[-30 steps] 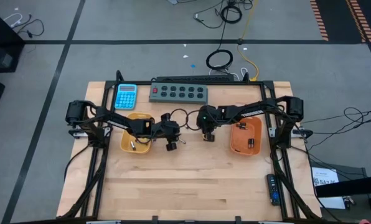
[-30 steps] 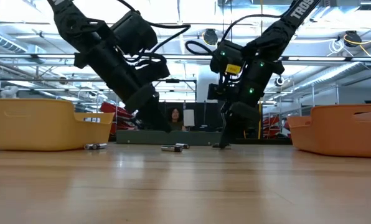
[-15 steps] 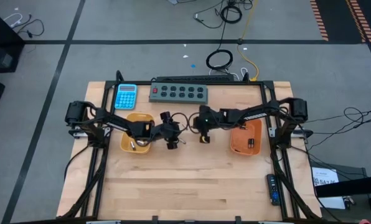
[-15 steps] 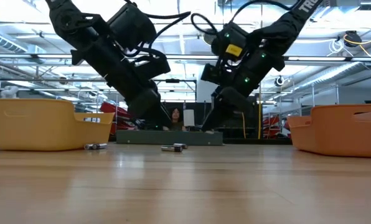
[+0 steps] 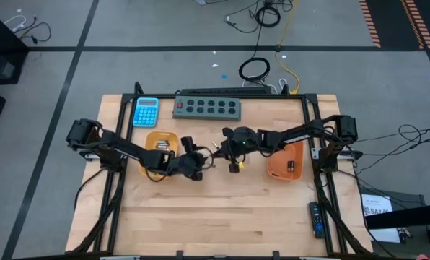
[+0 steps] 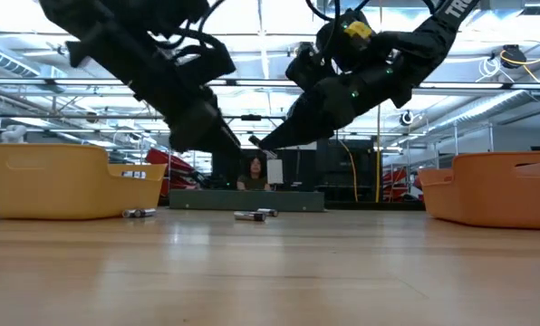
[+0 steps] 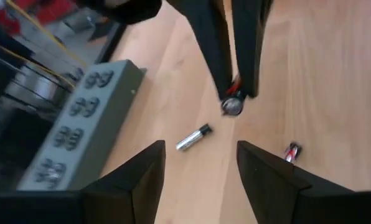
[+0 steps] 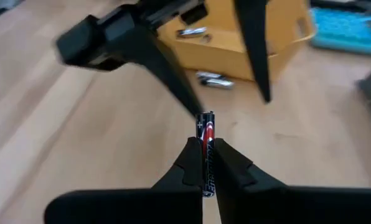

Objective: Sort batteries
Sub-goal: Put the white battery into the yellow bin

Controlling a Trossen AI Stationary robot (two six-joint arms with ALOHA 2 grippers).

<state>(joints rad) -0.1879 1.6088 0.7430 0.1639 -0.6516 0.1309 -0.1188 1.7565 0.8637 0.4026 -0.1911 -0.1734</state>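
**Right jaws, nearest.** My right gripper (image 8: 205, 149) is closed on one slim dark-and-red battery (image 8: 205, 124). The cell is pinched between the two fingertips. Its long axis runs in line with my fingers, and the end marked with a plus sticks out beyond the tips. It hangs clear of the table (image 8: 79, 143), over the middle ground between the two trays.

**Left jaws.** My left gripper (image 7: 200, 163) stands well open with nothing in it, close in front of the right one.

**Loose cells.** A silvery battery (image 7: 193, 138) lies flat on the wood just ahead of the left fingers, in front of the gap between them. Its long axis lies aslant to the line along which the jaws would close. A smaller dark cell (image 7: 291, 150) lies off to one side. The left arm is the nearer one to both, and I judge the wrist would have to turn before the fingers could close across the silvery cell's body.

**Trays.** The yellow tray (image 8: 279, 46) holds silvery cells (image 8: 192, 32), and two more (image 8: 213, 79) lie on the table just beside its wall. The orange tray (image 5: 275, 170) lies on my right arm's side. I judge the held cell belongs in the yellow tray, so the carry goes toward the left arm's side.

**Farthest.** The grey power strip (image 7: 79, 134) and the blue calculator (image 5: 146, 112) lie along the far edge.
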